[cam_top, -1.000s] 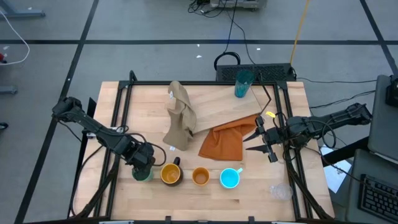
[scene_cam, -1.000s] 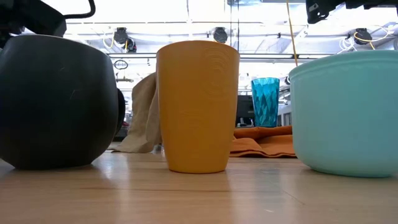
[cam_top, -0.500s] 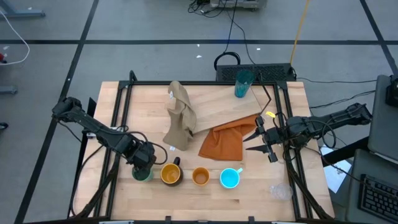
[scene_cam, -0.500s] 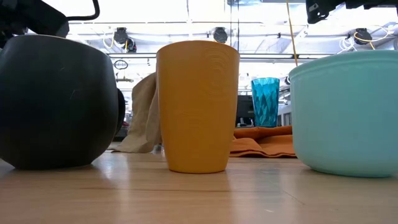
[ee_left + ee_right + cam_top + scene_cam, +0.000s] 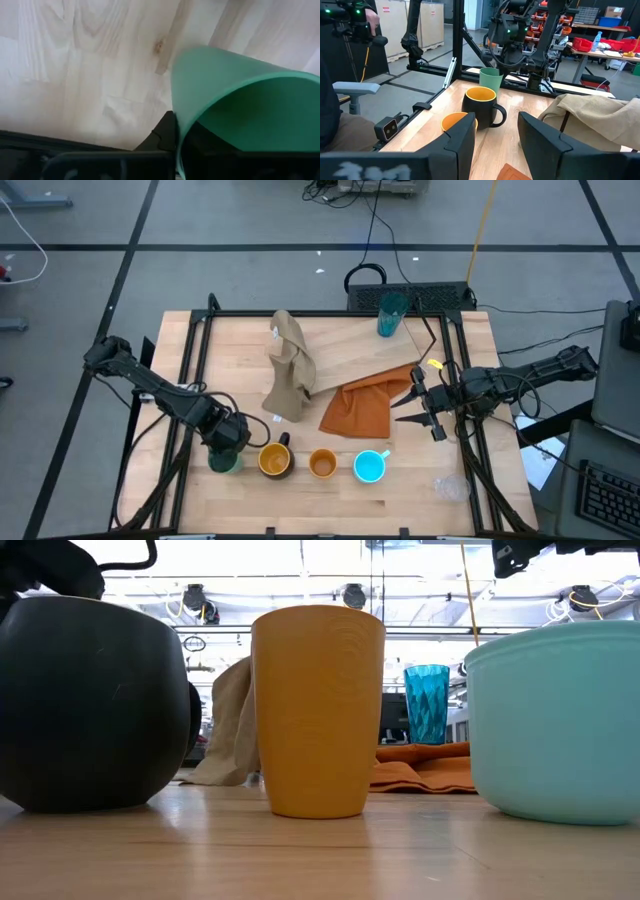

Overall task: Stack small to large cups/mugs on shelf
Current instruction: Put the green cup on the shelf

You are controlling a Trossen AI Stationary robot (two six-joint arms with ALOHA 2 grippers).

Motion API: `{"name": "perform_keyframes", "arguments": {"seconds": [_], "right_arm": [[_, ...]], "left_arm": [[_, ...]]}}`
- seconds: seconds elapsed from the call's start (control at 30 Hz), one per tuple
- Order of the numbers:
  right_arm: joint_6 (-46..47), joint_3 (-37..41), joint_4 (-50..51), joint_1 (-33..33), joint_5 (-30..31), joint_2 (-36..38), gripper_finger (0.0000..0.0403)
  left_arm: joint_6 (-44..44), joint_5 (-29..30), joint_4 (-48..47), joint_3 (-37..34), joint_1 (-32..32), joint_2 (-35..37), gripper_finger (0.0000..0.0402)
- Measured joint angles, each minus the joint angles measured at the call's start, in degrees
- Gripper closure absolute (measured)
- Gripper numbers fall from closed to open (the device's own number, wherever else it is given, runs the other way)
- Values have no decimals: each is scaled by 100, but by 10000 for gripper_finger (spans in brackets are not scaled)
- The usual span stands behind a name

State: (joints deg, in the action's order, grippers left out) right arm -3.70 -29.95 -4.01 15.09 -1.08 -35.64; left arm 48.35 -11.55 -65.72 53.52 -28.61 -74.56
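Left tool clamped on the light green plastic cup at the tabletop's near-left corner. Step in hand: gripping it; next comes lifting and carrying it to the pale wooden shelf. Right tool waits, fingers apart (near the right edge).

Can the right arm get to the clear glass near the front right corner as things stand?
Probably yes. The clear glass stands alone on the table's front right, just nearer the front edge than the open right gripper; nothing lies between them.

wooden table: cups, two cloths, shelf.
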Motion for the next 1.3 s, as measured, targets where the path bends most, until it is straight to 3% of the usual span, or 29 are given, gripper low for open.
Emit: {"name": "perform_keyframes", "arguments": {"seconds": [0.43, 0.73, 0.83, 1.0, 1.13, 1.3], "right_arm": [[-9, 2, -55, 0, 0, -2, 261], [319, 2, -195, -84, 102, -77, 254], [598, 2, -206, -208, 537, -204, 222], [1102, 2, -466, -442, 1159, -701, 135], [1149, 2, -1018, -661, 1192, -1358, 64], [252, 2, -2438, -916, 1209, -2185, 11]], "left_arm": [[-540, -554, -632, 311, 144, 4, 399], [-933, 184, -1948, 1702, 478, 2, 400], [-1248, 591, -2026, 2188, 677, 3, 401], [-1910, 1082, -2029, 2770, 1082, -66, 401], [-2498, 1171, -2028, 3042, 1424, -320, 401], [-3130, 1169, -2269, 3451, 1801, -874, 401]]}}
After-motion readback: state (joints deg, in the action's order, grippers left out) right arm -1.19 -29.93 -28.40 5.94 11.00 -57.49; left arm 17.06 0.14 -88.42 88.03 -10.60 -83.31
